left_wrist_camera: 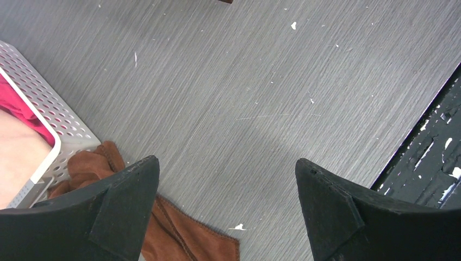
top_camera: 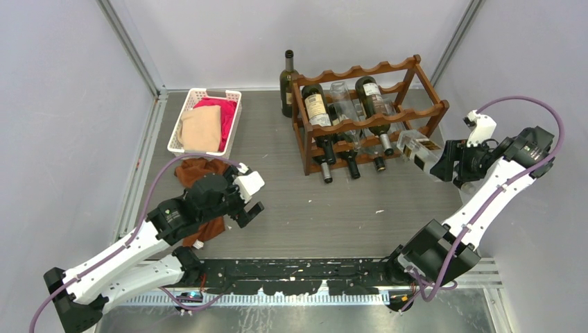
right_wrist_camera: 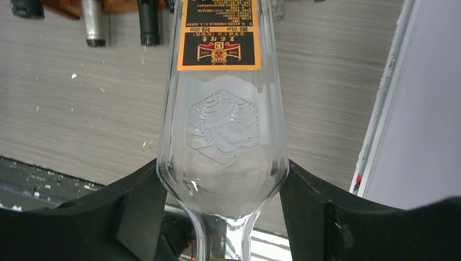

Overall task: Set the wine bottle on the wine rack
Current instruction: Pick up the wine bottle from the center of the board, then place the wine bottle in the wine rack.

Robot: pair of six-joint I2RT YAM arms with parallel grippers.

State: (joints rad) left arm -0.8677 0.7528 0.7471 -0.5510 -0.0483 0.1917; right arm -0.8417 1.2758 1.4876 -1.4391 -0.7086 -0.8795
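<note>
Surface: grey wood-grain table [top_camera: 291, 208] walled by pale panels, my two bases at its near edge
Wine rack: the wine rack [top_camera: 426, 111] stands toward the back, right of centre, with several bottles lying across its rails, necks poking out the front
Wine bottle: the clear glass wine bottle [right_wrist_camera: 222, 130] with the orange-and-black label is off the table in my grip, just beside the rack's right end and not on any rail
Right gripper: my right gripper [top_camera: 444, 166] is clamped on the bottle where the shoulder tapers to the neck, base pointing away from me
Left gripper: my left gripper [left_wrist_camera: 228, 179] hangs over bare table with jaws spread wide and nothing between them, a brown cloth [left_wrist_camera: 185, 234] and a white basket [left_wrist_camera: 60, 122] just beside it
Risk, slip: I judge the hold weak, since smooth glass on a taper, with most of the weight far out, could slide or droop
Risk, collision: the base may strike the right post or a stored bottle if I swing in low
Risk, seating: let go off a scallop, it could roll off
</note>
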